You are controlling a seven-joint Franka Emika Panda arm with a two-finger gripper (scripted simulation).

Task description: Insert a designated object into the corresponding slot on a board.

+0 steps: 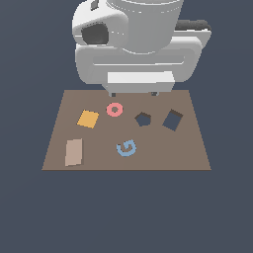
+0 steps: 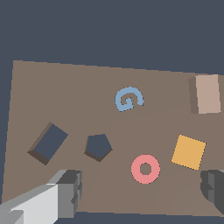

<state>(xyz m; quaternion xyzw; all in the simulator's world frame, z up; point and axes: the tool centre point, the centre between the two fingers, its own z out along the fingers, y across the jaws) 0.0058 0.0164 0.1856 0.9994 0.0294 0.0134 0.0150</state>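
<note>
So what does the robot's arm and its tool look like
The arm is bulky, rounded and glossy white, with a dark round recess on one side and a black section behind. The tool has a white body and two blocky dark grey fingers. No cables or markings show.

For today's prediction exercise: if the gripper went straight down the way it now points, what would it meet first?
Probably the pink ring, lying between the open fingers in the wrist view; otherwise bare board beside it. Depth is unclear.
</note>
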